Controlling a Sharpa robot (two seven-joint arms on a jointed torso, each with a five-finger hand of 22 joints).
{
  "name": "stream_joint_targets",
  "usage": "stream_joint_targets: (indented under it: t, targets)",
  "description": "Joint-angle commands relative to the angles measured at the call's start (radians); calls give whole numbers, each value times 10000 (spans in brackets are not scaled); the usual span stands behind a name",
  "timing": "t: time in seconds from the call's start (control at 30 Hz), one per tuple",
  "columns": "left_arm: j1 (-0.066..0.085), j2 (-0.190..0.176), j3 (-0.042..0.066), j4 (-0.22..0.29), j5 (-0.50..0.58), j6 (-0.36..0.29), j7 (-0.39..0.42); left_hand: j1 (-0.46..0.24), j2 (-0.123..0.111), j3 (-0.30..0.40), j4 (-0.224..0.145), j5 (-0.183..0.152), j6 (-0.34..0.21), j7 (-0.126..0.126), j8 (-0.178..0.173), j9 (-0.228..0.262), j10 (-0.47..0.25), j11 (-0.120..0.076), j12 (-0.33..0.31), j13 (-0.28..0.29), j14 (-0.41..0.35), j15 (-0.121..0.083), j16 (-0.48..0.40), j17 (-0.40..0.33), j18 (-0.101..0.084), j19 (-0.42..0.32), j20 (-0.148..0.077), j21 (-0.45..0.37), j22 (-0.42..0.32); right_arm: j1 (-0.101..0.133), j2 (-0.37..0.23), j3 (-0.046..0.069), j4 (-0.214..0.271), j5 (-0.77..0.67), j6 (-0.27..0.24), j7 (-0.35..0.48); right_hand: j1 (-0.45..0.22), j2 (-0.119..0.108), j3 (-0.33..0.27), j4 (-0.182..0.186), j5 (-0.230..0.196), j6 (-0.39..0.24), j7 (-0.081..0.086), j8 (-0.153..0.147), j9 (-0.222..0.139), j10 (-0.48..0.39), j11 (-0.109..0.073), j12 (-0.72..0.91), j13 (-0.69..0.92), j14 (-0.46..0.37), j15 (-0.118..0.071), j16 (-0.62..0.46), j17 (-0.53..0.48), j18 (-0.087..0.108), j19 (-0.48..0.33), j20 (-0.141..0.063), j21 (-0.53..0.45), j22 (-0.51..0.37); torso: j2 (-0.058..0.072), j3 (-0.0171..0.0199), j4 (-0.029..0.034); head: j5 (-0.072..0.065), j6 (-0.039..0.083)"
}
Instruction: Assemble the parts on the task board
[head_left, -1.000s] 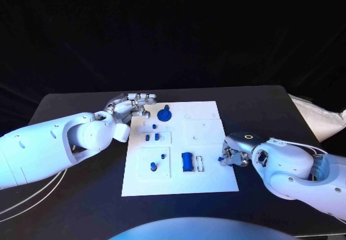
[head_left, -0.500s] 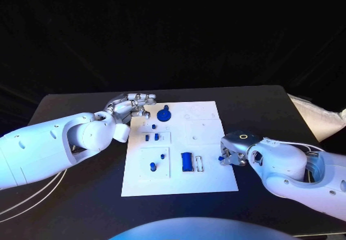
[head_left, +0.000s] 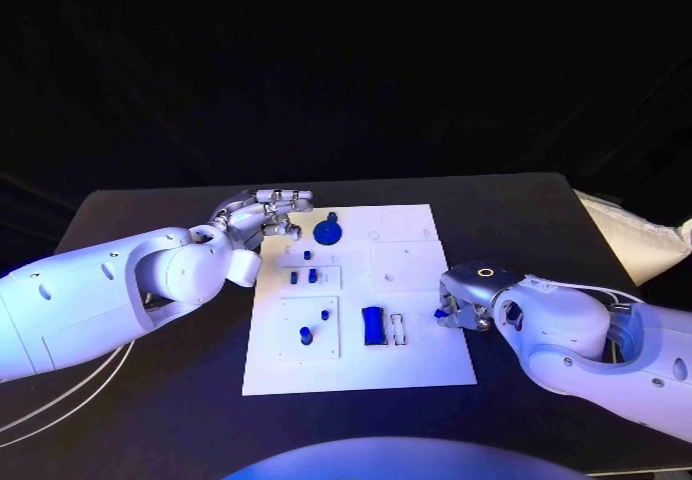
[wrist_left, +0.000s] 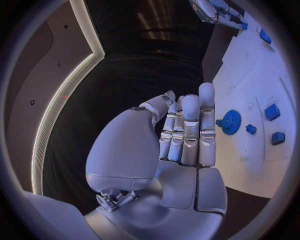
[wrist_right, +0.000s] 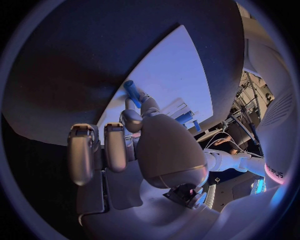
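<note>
Black table (head_left: 173, 215) bears task board (head_left: 418, 355) with parts (head_left: 374, 325).

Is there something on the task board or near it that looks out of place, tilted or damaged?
Nothing looks damaged or spilled. The task board lies flat on the table. The one part away from the board's recesses is the small blue peg, pinched by the right robot hand at the board's right edge. The left robot hand holds nothing.

Desk (head_left: 173, 205): black, matte surface.
Backdrop (head_left: 346, 90): dark curtain behind the desk.
Light strip (wrist_left: 65, 87): pale curved band in the dark room.
</note>
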Motion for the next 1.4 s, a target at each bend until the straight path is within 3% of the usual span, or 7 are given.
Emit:
stream_joint_targets:
  t: [0.03, 0.27, 0.47, 0.73, 0.97, 1.17, 1.4]
  targets:
    - [3, 15, 6, 24, 25, 175, 34, 23, 96, -54, -16, 41, -50, 10, 59, -16, -73, -31, 32, 13, -65, 6, -41, -16, 193, -74, 2, -62, -17, -229, -23, -198, -170, 1039, -762, -221, 158, 83, 640, -400, 119, 53, -26, -34, -63, 96, -88, 85, 43, 624, -93, 69, 324, -156, 103, -71, 78, 1198, -2, 11, -13, 19, 7]
    - [3, 14, 6, 30, 25, 173, 36, 36, 102, -52, -24, 44, -57, 11, 61, -17, -81, -31, 37, 12, -69, 6, -40, -19, 194, -76, 2, -70, -22, -150, -193, -183, 233, 3006, -3463, 24, -51, -174, 1076, -209, 179, 67, -28, -60, -50, 141, -88, 54, 34, 621, -99, 53, 315, -158, 110, -82, 83, 1206, 3, 2, 20, 1, 29]
    - [3, 16, 6, 33, 24, 171, 37, 36, 102, -52, -24, 44, -57, 11, 61, -17, -81, -31, 37, 12, -69, 6, -40, -19, 194, -76, 2, -70, -22, -18, -241, -173, 485, 4307, -4336, 128, -276, -414, 1530, 24, 370, 58, -21, -96, -40, 181, -71, 66, 62, 624, -101, 51, 324, -158, 117, -80, 87, 1213, 14, 10, 4, 34, 32]
    - [3, 11, 6, 45, 24, 169, 30, 36, 102, -52, -24, 44, -57, 11, 61, -17, -81, -31, 37, 12, -69, 6, -40, -19, 194, -76, 2, -70, -22, 20, -35, -170, 524, 5496, -3988, -13, -500, -715, 2105, 247, 770, 80, -11, -114, -8, 224, -78, 98, 111, 630, -92, 60, 349, -158, 120, -79, 88, 1218, 8, 4, 2, 52, 2]
    - [3, 20, 6, 60, 14, 182, 20, 65, 119, -47, -41, 49, -66, 13, 70, -16, -96, -30, 56, 13, -71, 6, -29, -16, 195, -75, 2, -80, -27, 18, 285, -172, 370, 5902, -3282, -208, -850, -894, 2320, 473, 958, 136, -21, -101, 29, 363, -79, 375, 310, 649, -91, 114, 423, -163, 135, -75, 101, 1243, 16, 8, 16, 94, -4]
    - [3, 10, 6, 67, -3, 183, 14, 65, 119, -47, -41, 49, -66, 13, 70, -16, -96, -30, 56, 13, -71, 6, -29, -16, 195, -75, 2, -80, -27, -5, 481, -175, 227, 6008, -2822, -298, -1169, -956, 2394, 672, 847, 218, -56, -62, 76, 482, -102, 647, 508, 659, -106, 147, 467, -164, 140, -86, 105, 1252, 11, 8, -4, 127, -16]
    - [3, 7, 6, 78, -7, 193, 7, 65, 119, -47, -41, 49, -66, 13, 70, -16, -96, -30, 56, 13, -71, 6, -29, -16, 195, -75, 2, -80, -27, -24, 646, -176, 130, 6068, -2720, -338, -1468, -1004, 2414, 840, 485, 294, -88, -14, 142, 538, -125, 756, 604, 660, -126, 152, 477, -167, 147, -105, 111, 1265, 17, 15, -2, 132, -28]
